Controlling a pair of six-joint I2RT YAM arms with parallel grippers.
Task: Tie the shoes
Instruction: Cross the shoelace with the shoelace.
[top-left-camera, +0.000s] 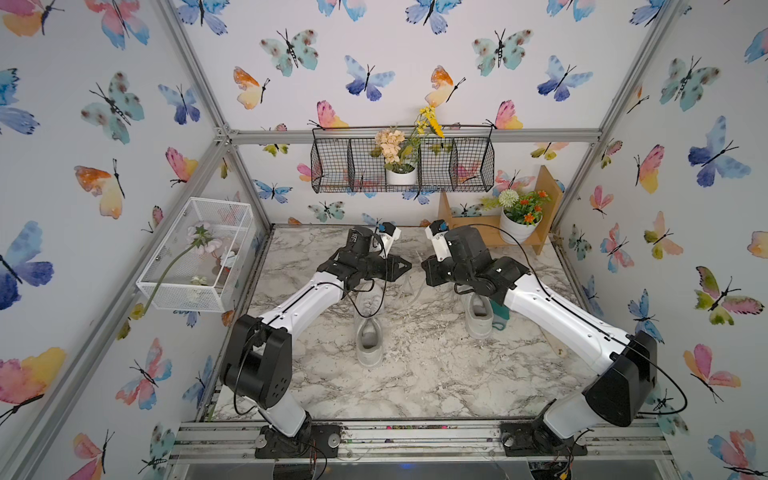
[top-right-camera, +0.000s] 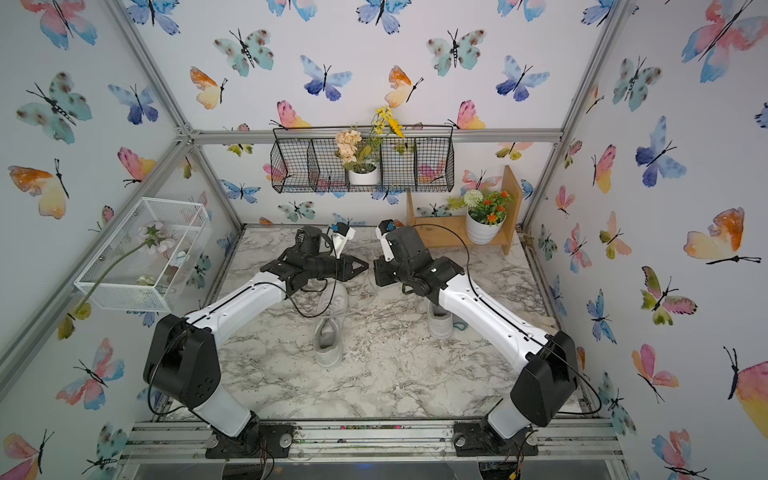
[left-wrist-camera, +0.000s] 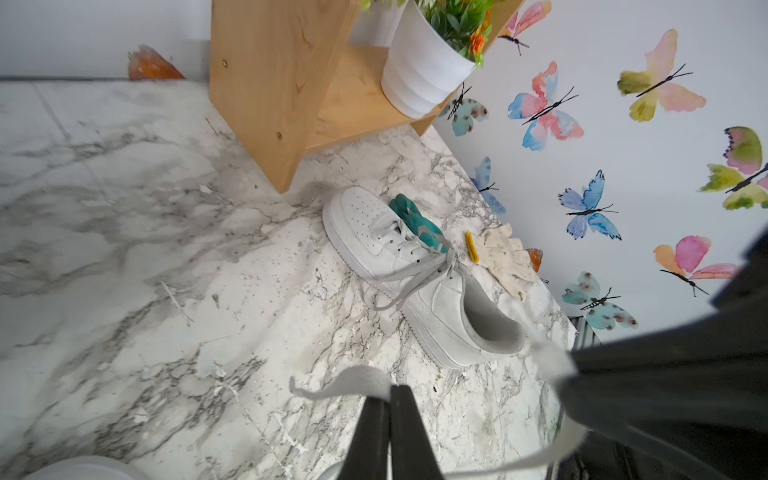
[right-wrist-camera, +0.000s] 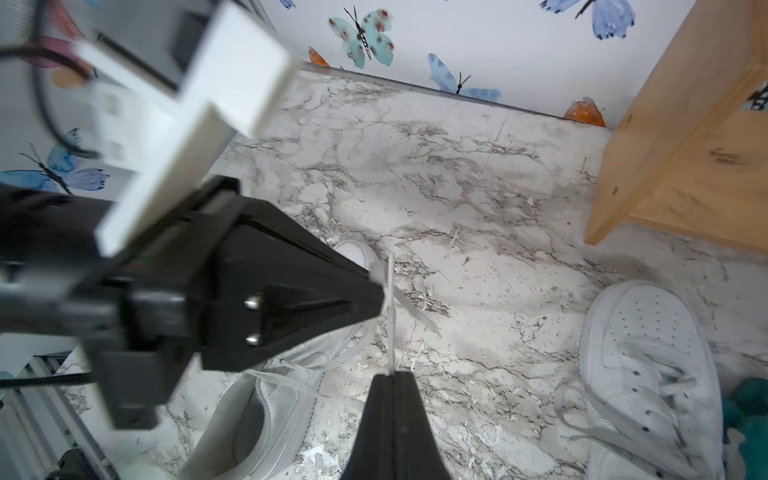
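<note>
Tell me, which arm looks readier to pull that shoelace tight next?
Right, probably. The right gripper is pinched shut on the lace, which stretches straight near the shoe. The left gripper only meets that lace at its tip; its hold is unclear.

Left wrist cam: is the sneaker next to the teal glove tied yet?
No: the white sneaker beside the teal glove has its laces trailing loose over its side toward the marble table, with no knot or bow.
</note>
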